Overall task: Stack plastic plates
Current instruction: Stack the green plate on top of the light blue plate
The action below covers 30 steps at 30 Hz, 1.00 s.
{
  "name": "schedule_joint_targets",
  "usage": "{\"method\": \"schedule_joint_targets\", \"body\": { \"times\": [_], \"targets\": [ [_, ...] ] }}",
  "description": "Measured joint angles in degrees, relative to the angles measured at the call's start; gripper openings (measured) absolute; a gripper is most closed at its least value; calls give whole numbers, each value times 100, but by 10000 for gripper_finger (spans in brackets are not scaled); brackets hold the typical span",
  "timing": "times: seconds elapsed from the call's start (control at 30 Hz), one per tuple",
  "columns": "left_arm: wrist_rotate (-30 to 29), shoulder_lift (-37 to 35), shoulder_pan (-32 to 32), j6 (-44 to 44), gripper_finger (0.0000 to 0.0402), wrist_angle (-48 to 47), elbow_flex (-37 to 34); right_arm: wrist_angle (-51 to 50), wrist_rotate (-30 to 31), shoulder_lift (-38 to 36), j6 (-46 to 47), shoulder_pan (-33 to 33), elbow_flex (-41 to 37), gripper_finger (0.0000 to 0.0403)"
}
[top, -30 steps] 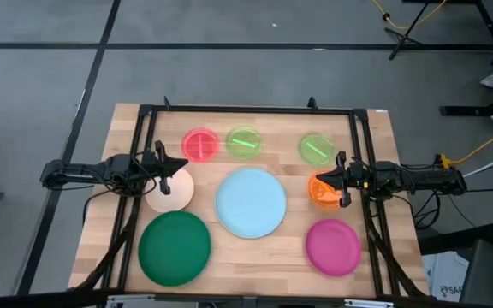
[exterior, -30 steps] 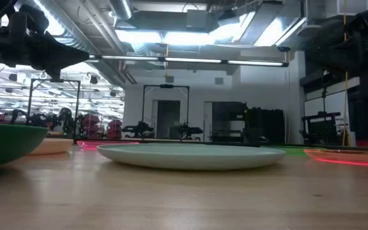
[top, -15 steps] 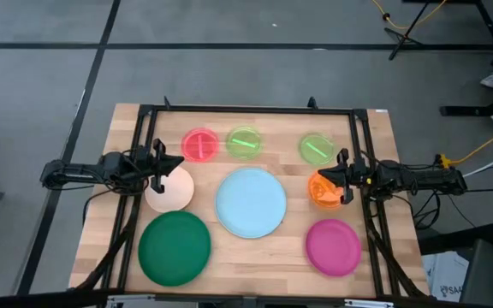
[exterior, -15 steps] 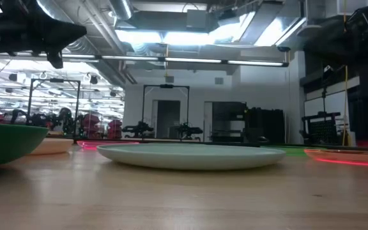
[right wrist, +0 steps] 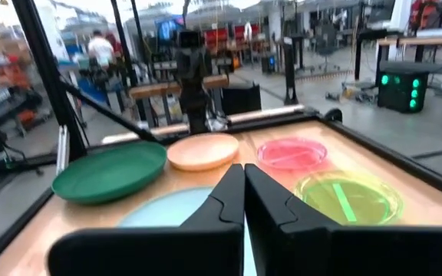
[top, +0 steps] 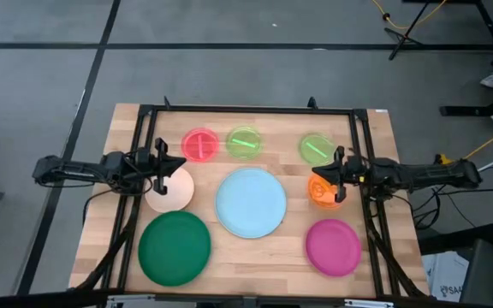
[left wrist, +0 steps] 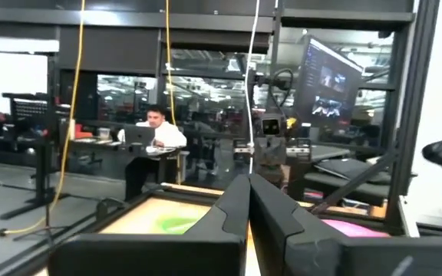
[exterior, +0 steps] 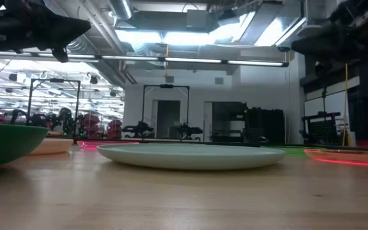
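Observation:
Eight plastic plates lie singly on the wooden table. At the far side are a small red plate and two lime green ones. An orange plate and a cream-pink plate flank the light blue plate. The dark green plate and the magenta plate lie nearest. My left gripper hangs shut above the cream-pink plate's far rim, its fingers together. My right gripper hangs shut above the orange plate, fingers together. Neither holds anything.
A black metal frame runs along the table's far edge and down both sides beside the arms. Bare wood shows between the plates and along the near edge. A person sits at a desk in the room beyond.
Both arms have risen a little. My left gripper has tipped its fingers upward. My right gripper has lifted and stayed about level. Both stay shut; no plate has moved.

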Motion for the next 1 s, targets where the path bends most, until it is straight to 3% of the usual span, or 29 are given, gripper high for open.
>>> {"method": "schedule_joint_targets", "body": {
  "times": [0.27, 0.63, 1.0],
  "targets": [
    [-57, 321, 0, 174, 2, 331, 0, 190, 131, 2221, -53, 0, 1031, 1],
    [260, 405, -3, 614, 2, 877, 0, 1688, 7, 5150, 78, 2, 2269, 1],
    [392, 405, -69, 272, 2, 838, 0, 1530, -525, 7306, 402, 7, 4033, 1]
  ]
}}
